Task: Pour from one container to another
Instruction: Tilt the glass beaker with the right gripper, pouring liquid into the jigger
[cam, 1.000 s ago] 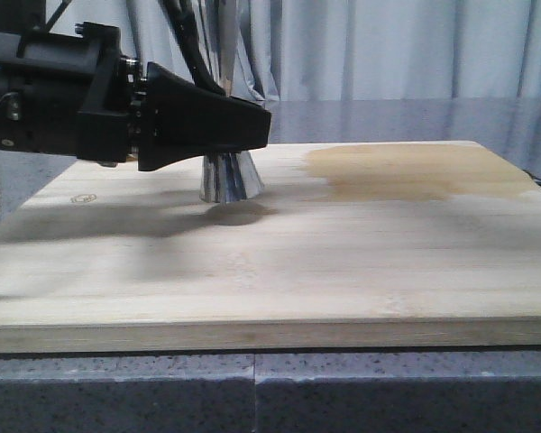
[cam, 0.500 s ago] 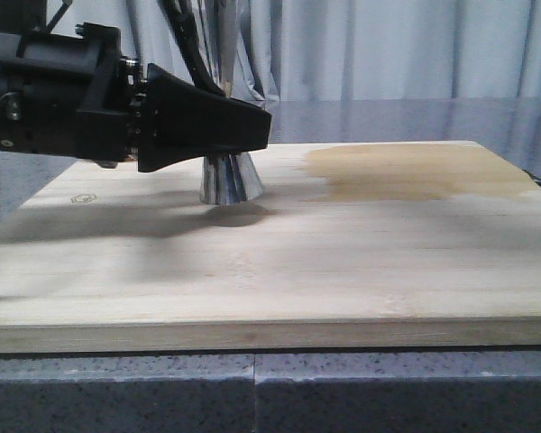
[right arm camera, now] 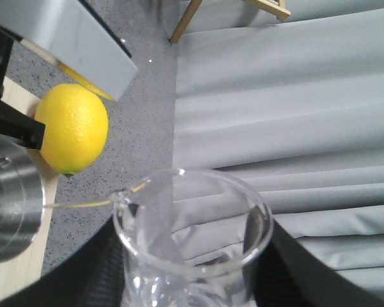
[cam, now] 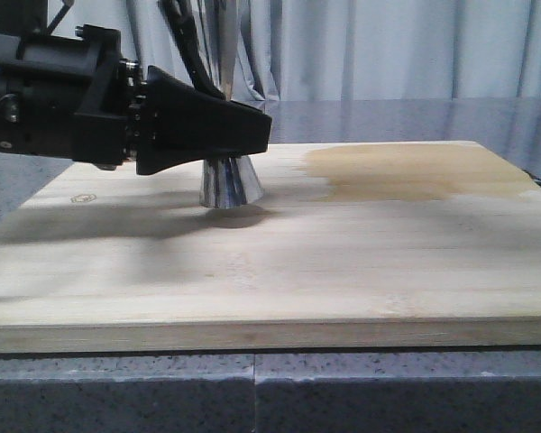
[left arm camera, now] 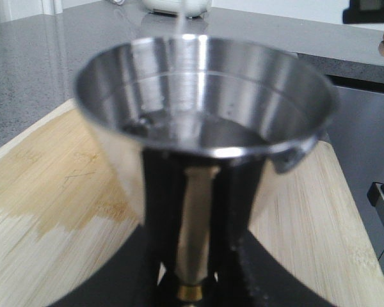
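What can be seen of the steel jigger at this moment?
The jigger is a shiny steel double cone with a thin gold band at its narrow waist. It is held upright just above the wooden board, its lower cone showing below the left gripper, whose dark fingers sit around its waist. The left wrist view shows the open upper cup holding some liquid, with a thin stream falling into it. The board beside it has a wet, darker patch.

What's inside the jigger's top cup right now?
In the left wrist view the jigger holds clear liquid pooled low in its top cup, with a thin stream falling in from above. How deep it is cannot be judged, and the front view does not show the inside of the cup.
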You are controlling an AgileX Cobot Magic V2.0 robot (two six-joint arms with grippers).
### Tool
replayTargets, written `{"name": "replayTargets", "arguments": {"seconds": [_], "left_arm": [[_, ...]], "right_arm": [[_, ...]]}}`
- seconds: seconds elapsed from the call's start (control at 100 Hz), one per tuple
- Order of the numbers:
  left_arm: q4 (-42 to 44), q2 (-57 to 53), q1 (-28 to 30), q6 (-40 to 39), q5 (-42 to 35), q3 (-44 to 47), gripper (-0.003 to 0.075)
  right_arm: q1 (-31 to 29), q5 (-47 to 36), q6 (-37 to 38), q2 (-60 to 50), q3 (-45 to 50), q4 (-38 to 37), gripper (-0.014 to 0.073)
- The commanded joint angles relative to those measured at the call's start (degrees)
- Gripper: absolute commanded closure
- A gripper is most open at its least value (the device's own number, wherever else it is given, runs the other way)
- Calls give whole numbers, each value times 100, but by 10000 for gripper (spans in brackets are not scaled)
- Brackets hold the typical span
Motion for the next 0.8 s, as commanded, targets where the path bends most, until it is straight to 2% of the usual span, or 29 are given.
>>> {"name": "replayTargets", "arguments": {"seconds": [0.0,0.79], "left_arm": [[-191,-277,-48,-73,-1218,-110,722],[-120,-277,-48,-83,-1218,-110,722]], "right_arm": [[13,-81,11,-156,-225,-64,422],[13,-86,11,-156,-225,-284,422]]}}
